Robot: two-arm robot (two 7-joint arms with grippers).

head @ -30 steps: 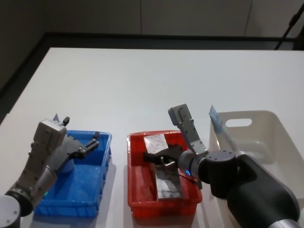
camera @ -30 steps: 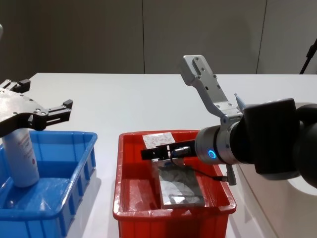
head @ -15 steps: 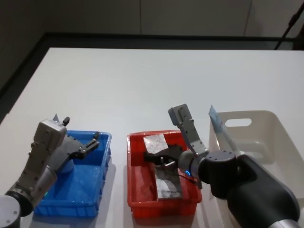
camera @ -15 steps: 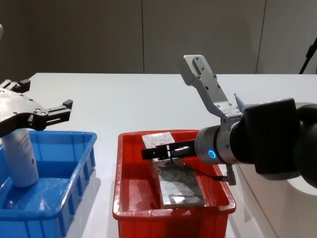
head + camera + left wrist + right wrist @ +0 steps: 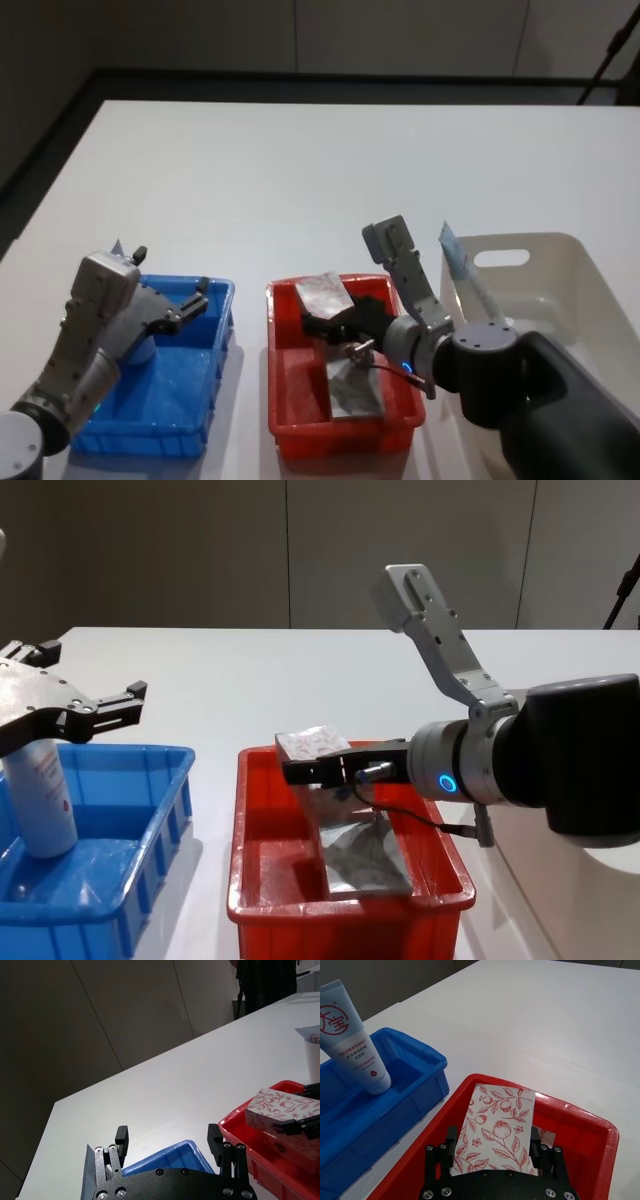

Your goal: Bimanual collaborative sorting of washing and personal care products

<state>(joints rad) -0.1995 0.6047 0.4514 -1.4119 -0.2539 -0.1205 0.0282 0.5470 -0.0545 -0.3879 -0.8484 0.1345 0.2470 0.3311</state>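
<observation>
The small leaf-patterned box is clamped between the fingers of your right gripper and sits at about rim height above the far end of the red bin, tipped slightly, with a second flat box lying on the bin floor beneath it. From the right wrist view the fingers pinch the box only along its near part, and most of it sticks out past them, so a quick swing could let it pivot or slide out and drop back into the bin; a low sideways path could also catch it on the bin wall. Your left gripper hangs with its fingers spread wide over the blue bin, just beside the upright pale-blue tube standing in the bin's left corner; a careless descent there could knock the tube over. Another tube leans at the far left edge of the white bin. Compared with a second ago, the box has come up off the bin floor and the right arm has risen with it, while the left arm has not shifted.
</observation>
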